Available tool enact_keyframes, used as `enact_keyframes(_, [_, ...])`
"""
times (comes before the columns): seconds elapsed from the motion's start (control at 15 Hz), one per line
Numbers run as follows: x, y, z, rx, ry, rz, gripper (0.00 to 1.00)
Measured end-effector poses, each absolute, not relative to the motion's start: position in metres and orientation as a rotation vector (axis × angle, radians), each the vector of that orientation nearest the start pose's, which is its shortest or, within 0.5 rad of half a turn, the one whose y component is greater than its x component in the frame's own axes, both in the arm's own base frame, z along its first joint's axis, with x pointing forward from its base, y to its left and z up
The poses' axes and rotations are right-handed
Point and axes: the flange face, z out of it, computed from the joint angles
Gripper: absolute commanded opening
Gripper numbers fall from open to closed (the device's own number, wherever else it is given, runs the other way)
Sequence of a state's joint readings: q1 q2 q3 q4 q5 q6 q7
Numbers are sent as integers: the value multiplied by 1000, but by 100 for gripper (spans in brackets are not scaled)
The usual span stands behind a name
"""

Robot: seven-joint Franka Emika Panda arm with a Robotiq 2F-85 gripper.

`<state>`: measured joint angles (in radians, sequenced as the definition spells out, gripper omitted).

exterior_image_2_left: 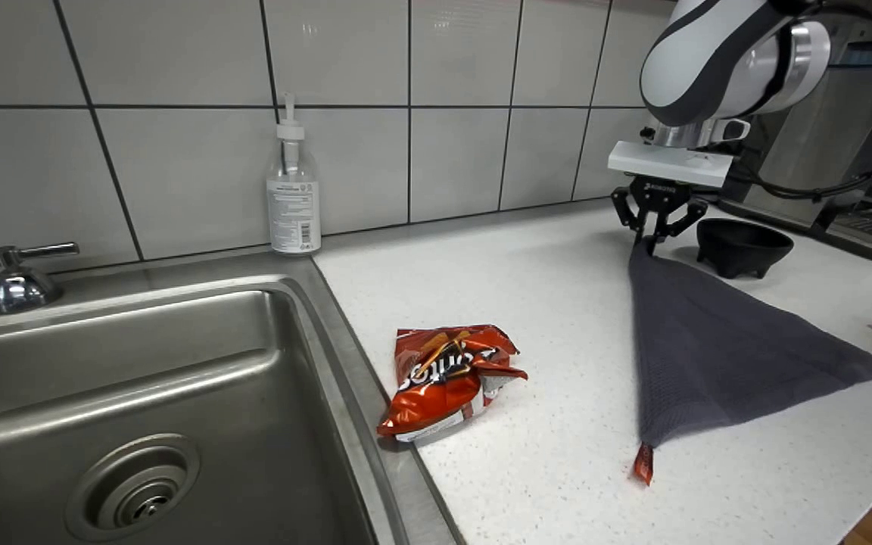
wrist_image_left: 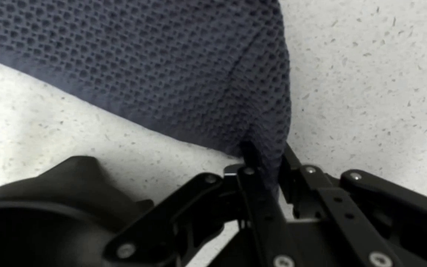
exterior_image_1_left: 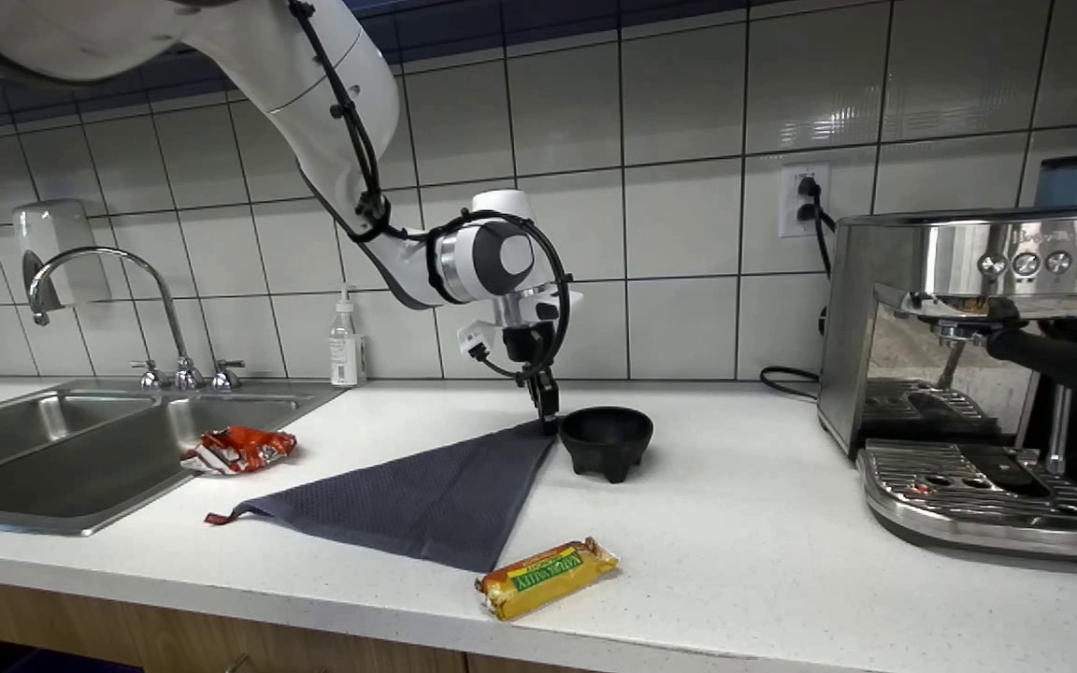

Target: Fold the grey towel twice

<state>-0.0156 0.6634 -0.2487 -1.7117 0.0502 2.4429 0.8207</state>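
Note:
The grey towel (exterior_image_1_left: pixel 426 495) lies on the white counter in a roughly triangular shape, seen in both exterior views (exterior_image_2_left: pixel 716 341). Its textured weave fills the upper part of the wrist view (wrist_image_left: pixel 143 74). My gripper (wrist_image_left: pixel 267 155) is closing on the towel's far corner, beside the black bowl. The corner is bunched and raised between the fingers. The gripper also shows in both exterior views (exterior_image_1_left: pixel 546 416) (exterior_image_2_left: pixel 646 241), pointing down close to the counter. The fingertips are partly hidden by the cloth.
A black footed bowl (exterior_image_1_left: pixel 606 439) stands close beside the gripper. A yellow bar (exterior_image_1_left: pixel 548 577) lies by the towel's front corner. A small red piece (exterior_image_2_left: pixel 643 463) sticks out at another corner. A red bag (exterior_image_2_left: pixel 451 378) lies by the sink (exterior_image_1_left: pixel 90 467). A coffee machine (exterior_image_1_left: pixel 978 374) stands farther off.

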Motion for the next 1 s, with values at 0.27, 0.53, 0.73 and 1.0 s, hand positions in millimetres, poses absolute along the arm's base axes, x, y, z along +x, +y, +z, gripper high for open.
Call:
enact_keyframes(0.27, [664,-161,224,-2775,1633,-203,1])
enact_keyframes(0.53, [666,-161,226,-2770,1630,-223,1])
enact_keyframes(0.73, [667,-161,230,-2765,1627,-242,1])
enact_keyframes(1.0, [668,-162,237,-2763,1620,-256,1])
